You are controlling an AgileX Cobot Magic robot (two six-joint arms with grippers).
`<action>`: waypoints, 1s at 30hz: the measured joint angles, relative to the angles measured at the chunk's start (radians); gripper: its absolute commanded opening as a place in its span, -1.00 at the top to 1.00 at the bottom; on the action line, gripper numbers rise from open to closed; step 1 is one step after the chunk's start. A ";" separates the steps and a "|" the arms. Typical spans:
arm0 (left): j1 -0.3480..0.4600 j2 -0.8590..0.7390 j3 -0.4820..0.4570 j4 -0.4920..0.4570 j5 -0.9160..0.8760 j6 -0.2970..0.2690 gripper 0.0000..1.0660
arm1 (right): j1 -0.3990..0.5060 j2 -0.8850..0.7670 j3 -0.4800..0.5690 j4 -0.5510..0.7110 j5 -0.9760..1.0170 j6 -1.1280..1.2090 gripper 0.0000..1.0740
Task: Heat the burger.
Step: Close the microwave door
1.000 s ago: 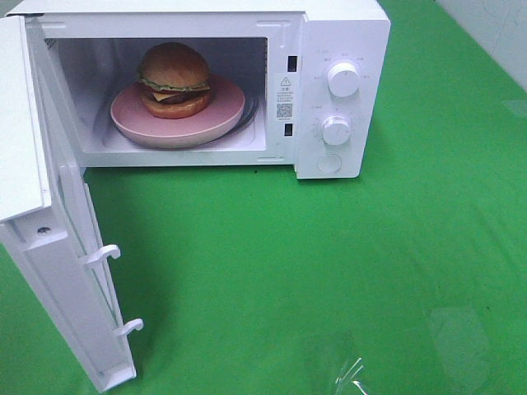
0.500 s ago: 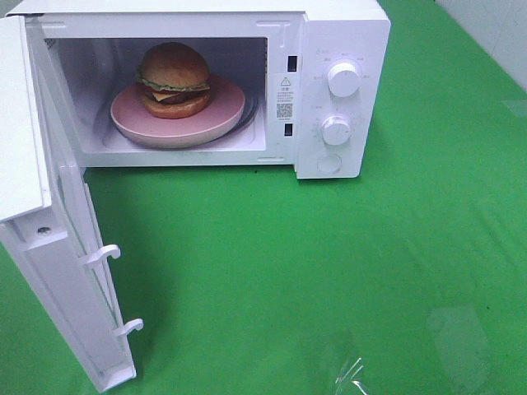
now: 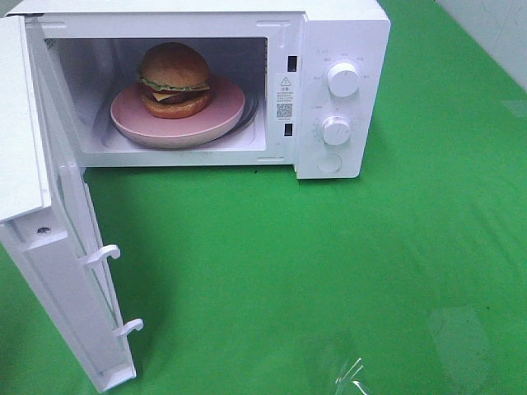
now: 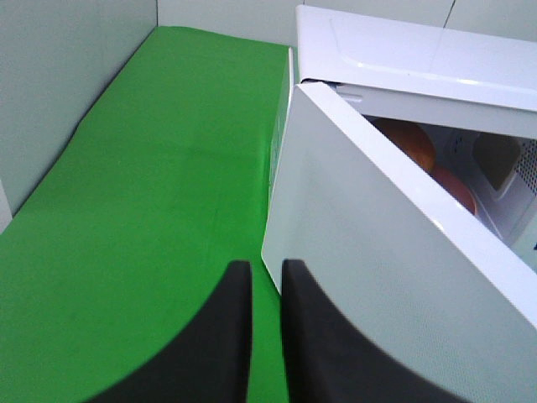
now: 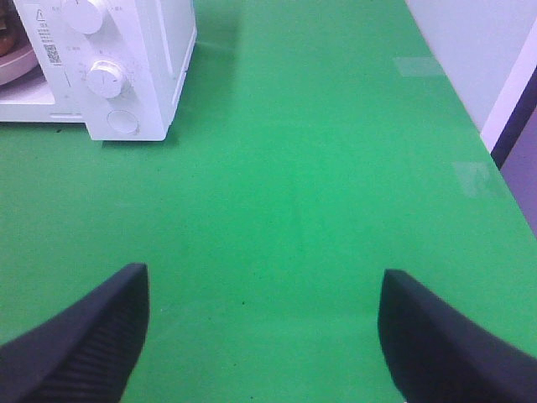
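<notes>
Inside the open microwave [image 3: 329,82] at the back of the green bench [image 3: 329,271], the burger [image 3: 174,78] sits upright on the pink plate [image 3: 226,115], about midway across the plate, just as it did a second ago. The door [image 3: 49,271] likewise hangs swung out to the left, unmoved, and neither arm enters the high view. The one thing that has changed is at the left arm. Its end effector [image 4: 265,267] has just drawn its fingers almost together, so that only a thin slit of green shows between them, and they pinch nothing. It hangs close by the outer face of the door; whether it touches the panel cannot be told. The right end effector [image 5: 264,273] is spread wide and empty over bare bench, well apart from the microwave, with the two knobs [image 5: 106,77] ahead of it. Loading looks finished, so closing the door is probably the step now in hand. The narrowed fingers make a firm tip for pushing the panel round until its latch hooks [image 3: 103,253] catch. After that a knob would still have to be turned, and the right arm seems better placed for that.
</notes>
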 measured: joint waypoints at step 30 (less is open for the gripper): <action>0.000 0.505 0.337 0.041 -0.937 -0.057 1.00 | 0.000 0.000 0.000 0.000 0.000 0.000 -0.42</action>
